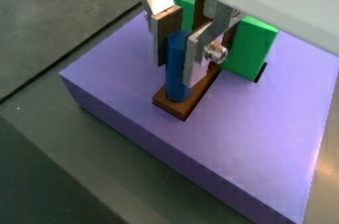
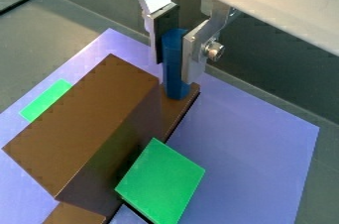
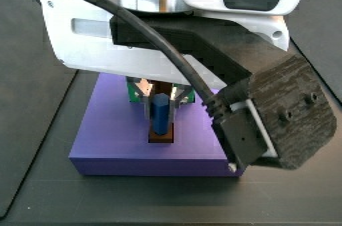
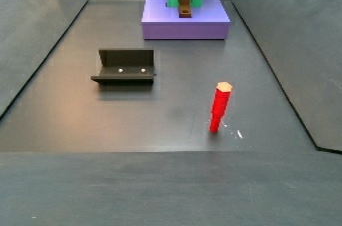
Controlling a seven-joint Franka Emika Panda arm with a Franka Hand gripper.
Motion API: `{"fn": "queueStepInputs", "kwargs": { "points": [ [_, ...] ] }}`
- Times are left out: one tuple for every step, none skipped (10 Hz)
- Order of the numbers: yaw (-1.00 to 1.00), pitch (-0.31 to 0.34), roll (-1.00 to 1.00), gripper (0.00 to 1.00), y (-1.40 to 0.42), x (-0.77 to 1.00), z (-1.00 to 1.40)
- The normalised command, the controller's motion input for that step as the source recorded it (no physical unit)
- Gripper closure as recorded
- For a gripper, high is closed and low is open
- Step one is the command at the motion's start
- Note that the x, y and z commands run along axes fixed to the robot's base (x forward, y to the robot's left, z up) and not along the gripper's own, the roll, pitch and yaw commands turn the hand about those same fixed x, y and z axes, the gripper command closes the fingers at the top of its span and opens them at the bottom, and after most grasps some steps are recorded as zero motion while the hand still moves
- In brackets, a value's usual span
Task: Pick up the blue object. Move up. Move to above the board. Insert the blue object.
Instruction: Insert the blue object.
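Observation:
The blue object (image 1: 175, 81) is a slim blue peg standing upright between my fingers; it also shows in the other wrist view (image 2: 172, 74) and in a side view (image 3: 159, 116). My gripper (image 1: 179, 69) (image 2: 173, 67) is shut on it, directly over the board (image 1: 133, 119) (image 2: 265, 139) (image 3: 120, 142) (image 4: 187, 27). The peg's lower end meets the end of the board's brown strip (image 1: 180, 104) (image 2: 93, 139). The round hole is hidden by the peg. Green cubes (image 1: 252, 45) (image 2: 162, 173) stand beside the strip.
A thin red stick (image 4: 219, 107) stands upright on the dark floor in the near right. The fixture (image 4: 126, 66) stands on the floor left of centre. Sloping grey walls ring the floor; the board lies at the far end.

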Motion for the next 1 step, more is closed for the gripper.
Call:
{"fn": "queueStepInputs", "kwargs": {
  "points": [
    [0.00, 0.000, 0.00, 1.00, 0.00, 0.00, 0.00]
  ]
}}
